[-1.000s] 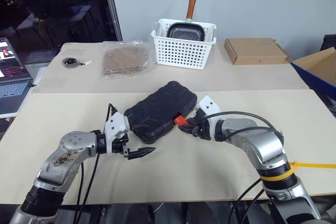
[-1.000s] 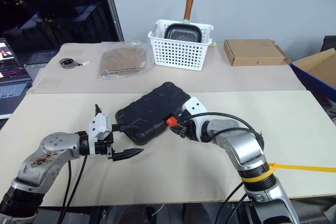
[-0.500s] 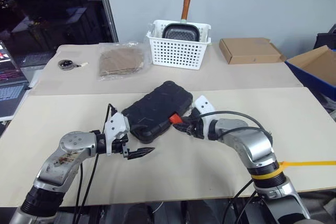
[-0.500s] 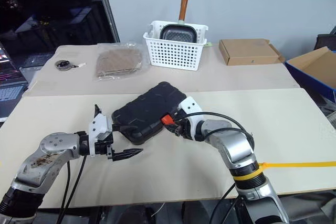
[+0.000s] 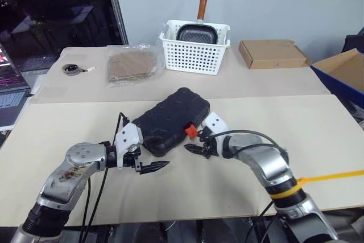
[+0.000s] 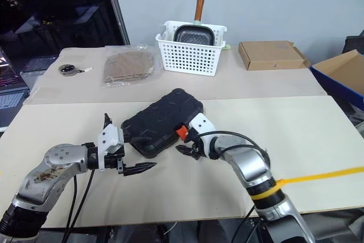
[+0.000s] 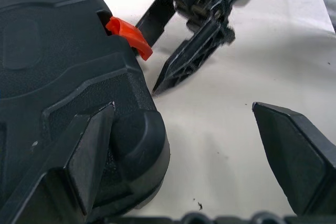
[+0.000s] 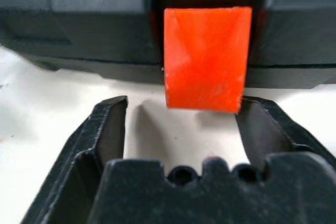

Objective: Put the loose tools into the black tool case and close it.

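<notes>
The black tool case [image 5: 170,119] lies shut on the table, its pebbled shell up. Its orange latch [image 5: 190,131] sticks out from the near edge. My right gripper [image 8: 185,103] is open just in front of the latch [image 8: 206,56], fingers apart on either side and not touching it. My left gripper [image 7: 182,106] is open wide at the case's near corner [image 7: 131,145], one finger [image 7: 89,150] over the shell and the other [image 7: 294,150] above bare table. The loose tools are out of view.
At the back stand a white perforated basket [image 5: 195,49] holding a pan, a cardboard box [image 5: 273,54], a plastic bag [image 5: 132,65] and a round tape measure [image 5: 72,69]. A blue bin [image 5: 347,69] sits at the right edge and a laptop [image 5: 8,92] at the left.
My right gripper has opened and moved down a little, close to the orange latch. The left gripper has kept still. The camera shifted slightly.
</notes>
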Controlling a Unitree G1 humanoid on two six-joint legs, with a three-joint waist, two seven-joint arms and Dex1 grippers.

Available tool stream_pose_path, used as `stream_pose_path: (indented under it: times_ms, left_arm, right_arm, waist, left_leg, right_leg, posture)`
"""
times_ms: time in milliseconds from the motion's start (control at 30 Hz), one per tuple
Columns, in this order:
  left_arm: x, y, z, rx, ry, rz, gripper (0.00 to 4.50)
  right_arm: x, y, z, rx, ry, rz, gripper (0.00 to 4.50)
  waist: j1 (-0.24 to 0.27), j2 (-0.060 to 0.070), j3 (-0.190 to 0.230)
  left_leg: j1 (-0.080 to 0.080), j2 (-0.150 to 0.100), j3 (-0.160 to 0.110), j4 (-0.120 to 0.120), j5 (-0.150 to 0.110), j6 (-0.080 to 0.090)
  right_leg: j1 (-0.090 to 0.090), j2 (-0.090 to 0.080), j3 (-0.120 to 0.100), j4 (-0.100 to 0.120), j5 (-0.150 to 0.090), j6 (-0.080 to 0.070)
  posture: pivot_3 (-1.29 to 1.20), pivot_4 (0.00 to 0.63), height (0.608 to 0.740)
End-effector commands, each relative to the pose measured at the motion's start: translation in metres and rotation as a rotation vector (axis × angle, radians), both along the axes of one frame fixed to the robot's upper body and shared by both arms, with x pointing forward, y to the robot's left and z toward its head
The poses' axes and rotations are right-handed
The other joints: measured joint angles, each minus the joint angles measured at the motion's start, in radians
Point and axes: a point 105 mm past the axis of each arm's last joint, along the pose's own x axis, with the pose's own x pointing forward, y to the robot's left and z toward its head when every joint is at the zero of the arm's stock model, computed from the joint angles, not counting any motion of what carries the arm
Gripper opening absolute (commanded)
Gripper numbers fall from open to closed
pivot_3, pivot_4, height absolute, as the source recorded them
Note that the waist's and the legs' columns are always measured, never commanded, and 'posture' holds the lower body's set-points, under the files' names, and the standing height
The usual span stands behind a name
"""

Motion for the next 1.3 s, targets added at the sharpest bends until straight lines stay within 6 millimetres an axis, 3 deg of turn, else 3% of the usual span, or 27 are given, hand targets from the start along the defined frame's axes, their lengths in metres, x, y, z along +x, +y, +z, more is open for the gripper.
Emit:
stream_pose_path:
  times_ms: [33, 133, 200, 400, 667, 900, 1300]
  left_arm:
    - [0.001, 0.007, -0.019, 0.036, 0.093, 0.044, 4.5]
    - [0.001, 0.008, -0.019, 0.04, 0.091, 0.047, 4.5]
    - [0.002, 0.008, -0.02, 0.043, 0.089, 0.048, 4.5]
    - [0.003, 0.008, -0.02, 0.048, 0.086, 0.05, 4.5]
    - [0.005, 0.008, -0.021, 0.055, 0.085, 0.05, 4.5]
    - [0.004, 0.008, -0.023, 0.054, 0.088, 0.054, 4.5]
    - [0.002, 0.009, -0.028, 0.055, 0.096, 0.062, 4.5]
  right_arm:
    - [-0.01, -0.009, 0.027, 0.02, -0.047, 0.017, 3.47]
    - [-0.013, -0.013, 0.031, 0.03, -0.024, 0.012, 2.75]
    - [-0.011, -0.014, 0.032, 0.043, -0.015, -0.003, 1.94]
    - [0.001, -0.001, 0.032, 0.074, -0.011, -0.021, 0.06]
    - [0.015, 0.02, 0.021, 0.087, -0.003, -0.01, 0.06]
    - [0.018, 0.032, 0.025, 0.142, -0.023, -0.001, 0.06]
    - [0.02, 0.033, 0.026, 0.184, -0.047, -0.011, 0.06]
  waist:
    - [0.001, 0.0, 0.0]
    - [-0.001, 0.0, 0.0]
    - [-0.001, 0.0, 0.0]
    - [-0.003, 0.0, 0.0]
    - [-0.008, 0.0, 0.0]
    - [-0.01, 0.0, 0.0]
    - [-0.012, 0.0, 0.0]
  left_leg:
    - [0.0, 0.0, 0.0, 0.0, 0.0, 0.0]
    - [0.0, 0.0, 0.0, 0.0, -0.001, 0.0]
    - [0.001, 0.001, 0.0, 0.0, 0.0, 0.0]
    - [0.001, 0.0, 0.0, 0.0, 0.0, 0.0]
    - [0.001, 0.0, 0.0, 0.0, 0.0, 0.0]
    - [0.002, 0.001, 0.001, 0.0, 0.0, -0.001]
    - [0.002, 0.001, 0.001, 0.0, 0.0, -0.001]
  right_leg:
    - [0.0, 0.0, 0.0, 0.0, 0.0, 0.0]
    - [0.0, 0.001, 0.0, -0.001, 0.0, 0.0]
    - [0.0, 0.001, 0.0, 0.0, 0.0, 0.0]
    - [0.001, 0.002, 0.001, 0.0, 0.0, 0.0]
    - [0.001, 0.002, 0.001, -0.001, 0.0, 0.0]
    - [0.001, 0.003, 0.002, 0.001, 0.0, 0.0]
    - [-0.001, 0.003, 0.004, 0.001, 0.0, -0.001]
  posture:
    - [0.0, 0.15, 0.74]
    - [0.0, 0.15, 0.74]
    - [0.0, 0.15, 0.74]
    - [0.0, 0.15, 0.74]
    - [0.0, 0.15, 0.74]
    - [0.0, 0.15, 0.74]
    - [0.0, 0.15, 0.74]
